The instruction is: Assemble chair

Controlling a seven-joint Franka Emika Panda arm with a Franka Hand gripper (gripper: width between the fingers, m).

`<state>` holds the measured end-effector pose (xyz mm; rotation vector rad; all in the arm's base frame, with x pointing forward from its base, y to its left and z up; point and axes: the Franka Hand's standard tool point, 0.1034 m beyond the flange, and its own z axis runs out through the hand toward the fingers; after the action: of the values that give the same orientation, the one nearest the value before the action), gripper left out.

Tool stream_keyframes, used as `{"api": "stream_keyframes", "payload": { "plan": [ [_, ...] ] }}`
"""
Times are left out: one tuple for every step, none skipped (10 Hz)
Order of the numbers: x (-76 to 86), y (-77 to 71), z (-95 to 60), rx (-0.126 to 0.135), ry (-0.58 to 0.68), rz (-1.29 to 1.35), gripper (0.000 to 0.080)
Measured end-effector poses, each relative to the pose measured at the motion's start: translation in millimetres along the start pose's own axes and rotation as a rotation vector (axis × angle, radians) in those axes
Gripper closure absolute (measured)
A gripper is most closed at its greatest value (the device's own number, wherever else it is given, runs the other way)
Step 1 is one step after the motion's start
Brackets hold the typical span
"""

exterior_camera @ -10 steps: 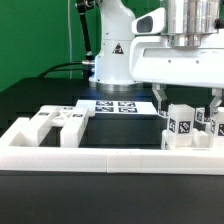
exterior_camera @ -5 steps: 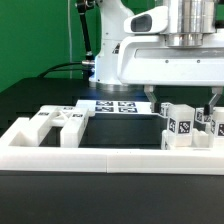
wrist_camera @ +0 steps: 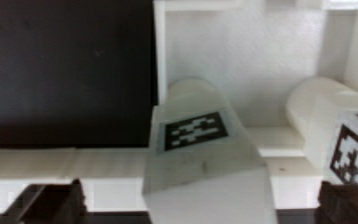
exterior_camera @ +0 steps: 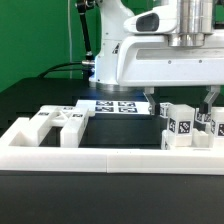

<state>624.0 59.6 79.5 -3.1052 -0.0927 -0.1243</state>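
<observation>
**Ann:** Jaws spread most of the way, nothing between them. They hover over the cluster on the exterior view's right.

**Ben:** And straight underneath?

**Ann:** A matte white blocky plastic chair leg with a square black-and-white tag (exterior_camera: 181,124), standing on end in the white plastic holder. It sits directly below the jaws, close but not touched.

**Ben:** The wrist view looks down on what I take to be that same tagged post (wrist_camera: 197,130), its flat top pointing up at the camera. So the long axis runs vertical, in line with any descent.

**Ann:** That's the relation that matters: a plain drop should bring one finger down on each side. Watch the second white tagged upright block (exterior_camera: 204,130) just beside it, towards the exterior view's right. It could catch a finger.

**Ben:** Anything else nearby?

**Ann:** Further out, the flat white notched plastic chair pieces (exterior_camera: 60,119) lie well apart on the exterior view's left. The marker board (exterior_camera: 113,106) lies between the two groups, and the long low white border rail (exterior_camera: 110,158) runs across the front.

**Ben:** Only one arm here, and it's already parked over the leg.
</observation>
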Motion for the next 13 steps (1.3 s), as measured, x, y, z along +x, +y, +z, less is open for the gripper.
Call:
{"api": "stream_keyframes", "payload": {
  "plan": [
    [0.0,0.2,0.0,-0.005,-0.001,-0.066,0.0151],
    [-0.1,0.2,0.0,-0.005,-0.001,-0.066,0.0151],
    [0.0,0.5,0.0,-0.005,-0.001,-0.063,0.0276],
    [0.0,0.6,0.0,-0.005,-0.001,-0.063,0.0412],
    [0.0,0.6,0.0,-0.005,-0.001,-0.032,0.0512],
    [0.0,0.7,0.0,-0.005,-0.001,-0.032,0.0512],
    [0.0,0.5,0.0,-0.004,-0.001,-0.006,0.0512],
    [0.0,0.7,0.0,-0.004,-0.001,0.099,0.0512],
    [-0.5,1.1,0.2,-0.001,-0.001,0.209,0.0511],
    [-0.9,1.2,0.4,0.001,-0.001,0.309,0.0511],
    [-1.4,1.0,0.6,-0.001,0.001,0.423,0.0512],
    [-1.7,1.2,0.7,-0.001,0.004,0.547,0.0511],
    [-2.2,0.5,1.2,-0.001,0.007,0.669,0.0511]
  ]
}}
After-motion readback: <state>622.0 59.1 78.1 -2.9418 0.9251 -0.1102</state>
